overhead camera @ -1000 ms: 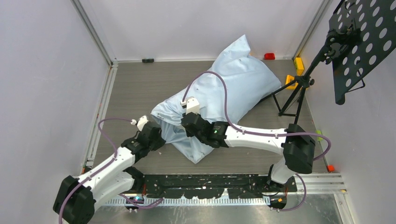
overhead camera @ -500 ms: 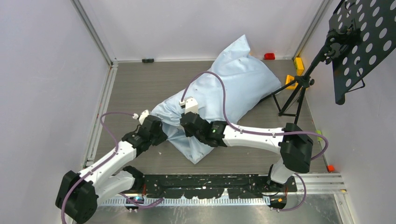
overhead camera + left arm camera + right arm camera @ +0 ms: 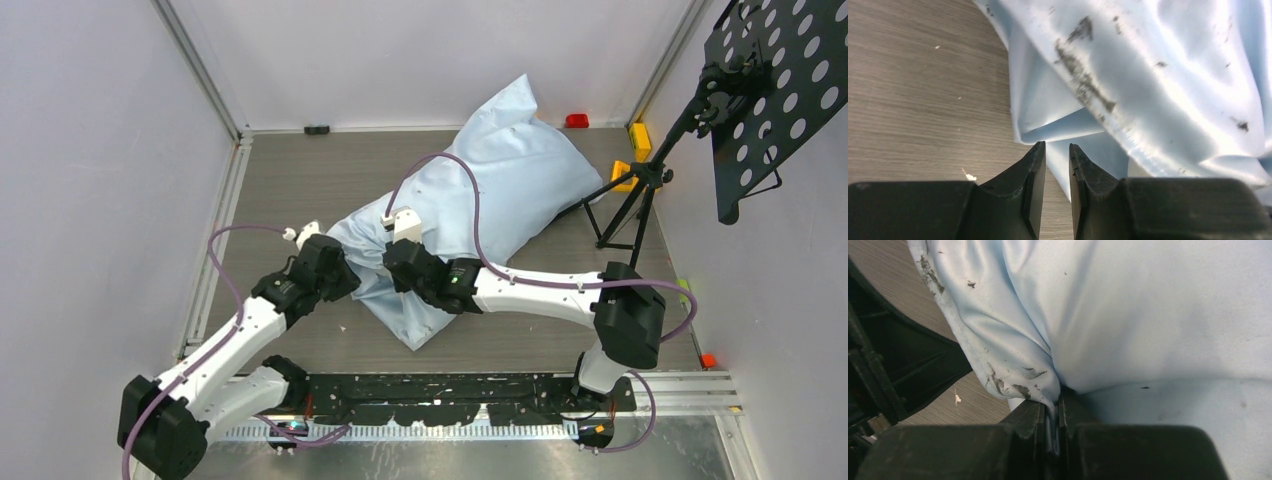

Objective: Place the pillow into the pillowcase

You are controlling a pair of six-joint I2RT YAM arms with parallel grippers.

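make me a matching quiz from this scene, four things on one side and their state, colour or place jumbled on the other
1 left pincer
2 right pincer
3 pillowcase
4 black tripod

a stands at the far right
b pinching blue fabric
c light blue with dark smudges
d fingers narrowly apart, empty

Pairs: 1-d, 2-b, 3-c, 4-a

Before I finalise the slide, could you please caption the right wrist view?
Right gripper pinching a smudged fold of the light blue pillowcase over the wood-grain table.
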